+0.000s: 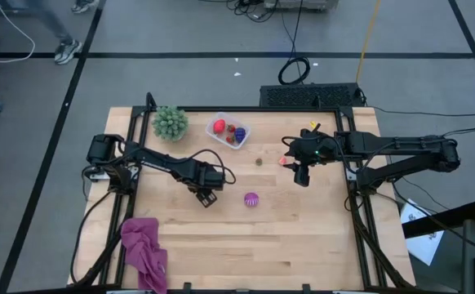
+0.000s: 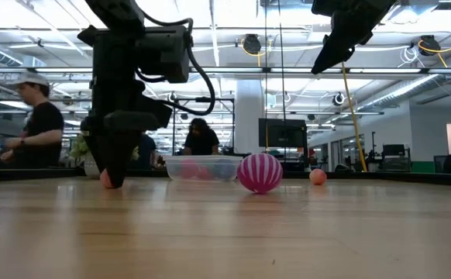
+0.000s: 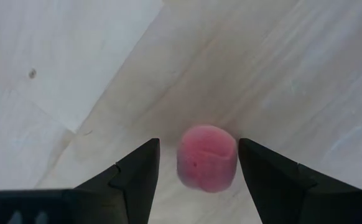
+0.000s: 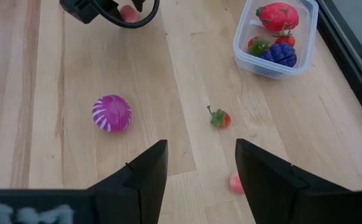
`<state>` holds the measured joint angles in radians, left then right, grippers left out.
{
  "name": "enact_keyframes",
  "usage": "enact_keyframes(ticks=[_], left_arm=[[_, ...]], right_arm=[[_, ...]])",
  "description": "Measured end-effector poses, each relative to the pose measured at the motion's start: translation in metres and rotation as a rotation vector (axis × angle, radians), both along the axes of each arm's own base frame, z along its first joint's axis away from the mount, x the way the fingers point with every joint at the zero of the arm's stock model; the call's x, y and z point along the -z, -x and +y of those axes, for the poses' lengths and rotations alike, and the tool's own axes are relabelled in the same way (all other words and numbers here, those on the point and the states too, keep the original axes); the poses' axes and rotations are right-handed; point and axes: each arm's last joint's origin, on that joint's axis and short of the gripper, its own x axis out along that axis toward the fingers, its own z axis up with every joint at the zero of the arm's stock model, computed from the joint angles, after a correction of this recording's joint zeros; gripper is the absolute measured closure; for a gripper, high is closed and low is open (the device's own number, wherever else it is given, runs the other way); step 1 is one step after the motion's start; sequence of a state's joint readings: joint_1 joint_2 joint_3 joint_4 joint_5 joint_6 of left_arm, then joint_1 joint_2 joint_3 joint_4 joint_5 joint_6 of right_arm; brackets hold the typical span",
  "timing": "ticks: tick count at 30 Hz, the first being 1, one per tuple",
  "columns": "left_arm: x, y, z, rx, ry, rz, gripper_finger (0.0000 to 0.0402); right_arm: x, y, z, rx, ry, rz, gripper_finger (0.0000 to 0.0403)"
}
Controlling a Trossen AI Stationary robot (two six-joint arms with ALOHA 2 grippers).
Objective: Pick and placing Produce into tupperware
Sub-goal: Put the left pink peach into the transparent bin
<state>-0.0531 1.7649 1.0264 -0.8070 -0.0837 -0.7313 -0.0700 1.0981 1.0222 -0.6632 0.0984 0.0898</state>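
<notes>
Looking down at the desk [image 1: 303,237], you see your left gripper [image 3: 198,163] lowered to the wood near the middle, its fingers [image 3: 134,171] spread apart on either side of a pink piece of produce [image 3: 206,157] without touching it. Your right gripper [image 4: 199,163] hangs above the desk toward the right edge, fingers apart and holding nothing. Below it lie a small pink piece [image 4: 236,183] and a red piece with a green top [image 4: 219,117]. A magenta-striped ball [image 1: 251,198] sits just to the right of your left gripper. The tupperware [image 1: 241,140] stands near the far edge, beside the green plant [image 1: 170,122], with a red piece [image 4: 278,15] and a blue-purple piece [image 4: 281,53] already inside. A magenta cloth [image 1: 144,248] lies at the near left corner.
</notes>
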Motion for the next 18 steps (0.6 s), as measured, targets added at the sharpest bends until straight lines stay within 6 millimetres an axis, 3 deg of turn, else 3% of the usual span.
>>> enact_keyframes(ticks=[5,13,18], left_arm=[[0.0000,0.0001,0.0001,-0.005,0.002,0.000,0.0183],[0.0000,0.0001,0.0000,-0.005,0.005,0.001,0.0254],[0.0000,0.0001,0.0000,-0.006,0.005,0.001,0.0271]], right_arm=[[0.0000,0.0000,0.0000,0.000,0.000,0.000,0.0222],[0.0000,0.0000,-0.0001,0.000,0.000,0.000,0.0222],[0.0000,0.0000,-0.0001,0.000,0.000,0.000,0.0222]])
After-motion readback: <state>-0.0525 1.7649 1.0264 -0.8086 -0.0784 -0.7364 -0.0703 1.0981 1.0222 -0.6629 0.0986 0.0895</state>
